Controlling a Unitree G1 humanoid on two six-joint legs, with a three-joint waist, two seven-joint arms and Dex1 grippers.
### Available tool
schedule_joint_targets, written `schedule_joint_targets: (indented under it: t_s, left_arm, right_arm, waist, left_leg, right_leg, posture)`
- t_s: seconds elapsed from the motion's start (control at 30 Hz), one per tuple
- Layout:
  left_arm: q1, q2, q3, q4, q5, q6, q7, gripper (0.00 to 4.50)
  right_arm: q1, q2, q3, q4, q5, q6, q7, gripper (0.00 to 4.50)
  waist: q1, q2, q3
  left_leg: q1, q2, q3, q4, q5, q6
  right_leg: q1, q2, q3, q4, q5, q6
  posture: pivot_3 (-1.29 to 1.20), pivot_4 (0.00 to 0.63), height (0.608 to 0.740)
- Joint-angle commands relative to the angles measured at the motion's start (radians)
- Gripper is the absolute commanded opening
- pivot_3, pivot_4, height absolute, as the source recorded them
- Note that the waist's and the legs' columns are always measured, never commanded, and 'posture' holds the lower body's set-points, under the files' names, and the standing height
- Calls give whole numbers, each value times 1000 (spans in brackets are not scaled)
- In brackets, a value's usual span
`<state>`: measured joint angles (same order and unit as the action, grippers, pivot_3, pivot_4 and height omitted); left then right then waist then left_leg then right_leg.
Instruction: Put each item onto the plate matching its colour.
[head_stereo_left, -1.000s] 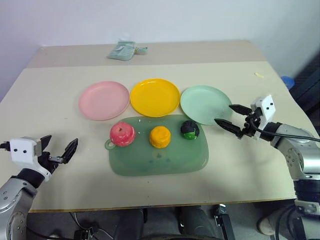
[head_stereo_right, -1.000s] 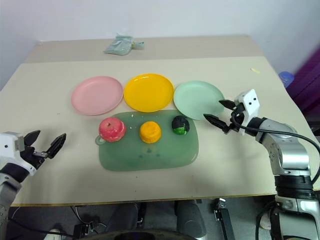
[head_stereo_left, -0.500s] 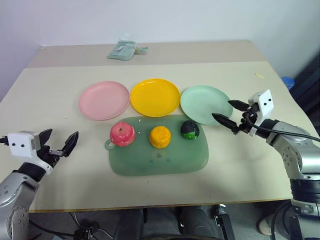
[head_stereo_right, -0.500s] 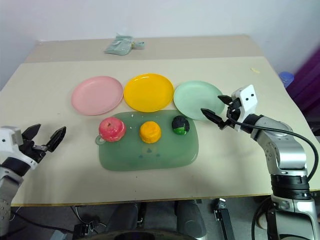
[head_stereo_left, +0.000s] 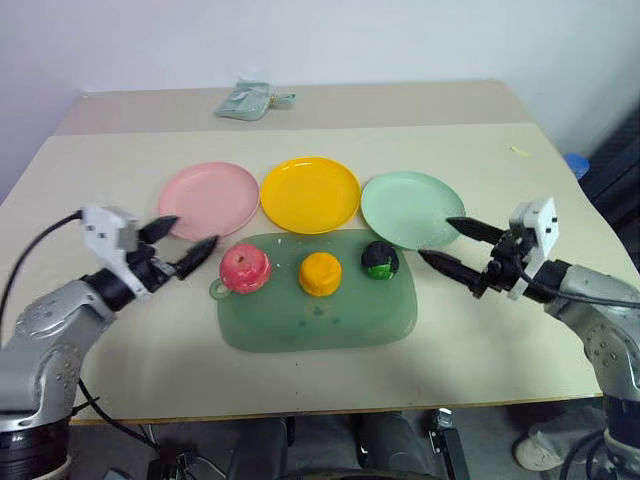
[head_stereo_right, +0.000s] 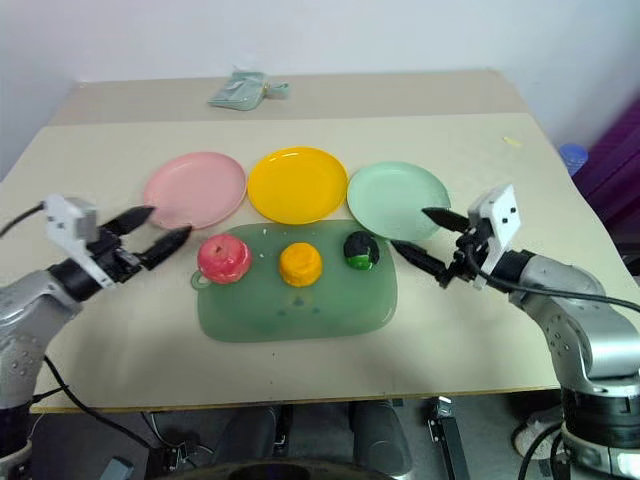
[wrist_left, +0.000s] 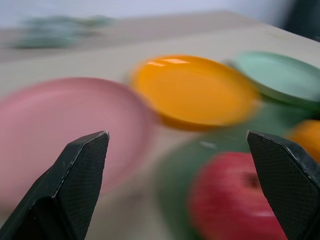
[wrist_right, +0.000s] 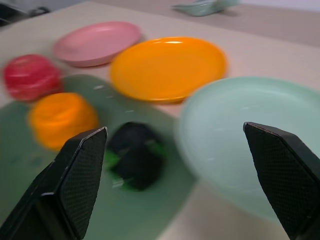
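Both claws spread: left claw beside apple, right claw near black ball

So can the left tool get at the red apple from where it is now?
Probably yes. The left tool is open and points at the red apple, which sits on the green mat with bare table between them. The orange lump lies on the apple's far side.

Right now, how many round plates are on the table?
3, in a row behind the green mat: pink plate on the robot's left, yellow plate in the middle, mint plate on the right. None looks hidden.
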<state>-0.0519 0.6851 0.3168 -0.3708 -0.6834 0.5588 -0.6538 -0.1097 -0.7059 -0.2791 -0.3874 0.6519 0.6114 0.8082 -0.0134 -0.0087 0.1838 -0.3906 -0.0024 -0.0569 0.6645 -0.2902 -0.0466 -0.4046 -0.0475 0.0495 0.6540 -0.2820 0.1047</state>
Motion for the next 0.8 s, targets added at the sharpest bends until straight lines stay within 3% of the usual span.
schedule_joint_targets:
  t_s: [0.03,0.27,0.5,0.53,0.6,0.7,0.8]
  left_arm:
    - [-18,47,-86,-20,57,-21,-75,4500]
    - [-47,54,-193,76,192,-81,-109,4500]
    - [-72,22,-228,129,206,-90,-148,4500]
    - [-76,16,-224,136,207,-93,-148,3993]
    - [-88,1,-196,145,195,-93,-136,3410]
    - [-143,-44,-107,155,125,-76,-86,3324]
    - [-288,-85,-51,263,166,-75,66,3324]
  right_arm:
    - [27,2,-6,-45,21,-9,8,4449]
    - [88,1,19,-111,28,-8,15,4449]
    - [95,27,57,-125,12,-28,-7,4449]
    - [98,27,58,-122,10,-35,-5,4500]
    - [106,24,53,-114,8,-49,4,4500]
    - [112,16,43,-107,10,-63,16,4500]
    - [86,13,43,-104,17,-62,16,4500]
  waist:
    - [-3,0,0]
    - [0,0,0]
    - [1,0,0]
    - [1,0,0]
    - [2,0,0]
    - [2,0,0]
    - [6,-2,1]
  left_leg:
    - [0,0,0,0,0,0]
    - [0,0,0,0,0,0]
    - [0,0,0,0,0,0]
    - [0,0,0,0,0,0]
    - [0,0,0,0,0,0]
    - [0,0,0,0,0,0]
    - [0,0,-1,1,0,0]
  right_leg:
    - [0,1,0,0,0,0]
    - [0,1,0,0,0,0]
    - [0,0,0,0,0,0]
    - [0,0,0,0,0,0]
    - [0,0,0,0,0,0]
    - [0,0,0,0,0,0]
    - [0,0,-1,1,0,0]
  posture:
    - [0,150,740]
    - [0,150,740]
    - [0,150,740]
    - [0,150,740]
    - [0,150,740]
    - [0,150,740]
    - [0,150,740]
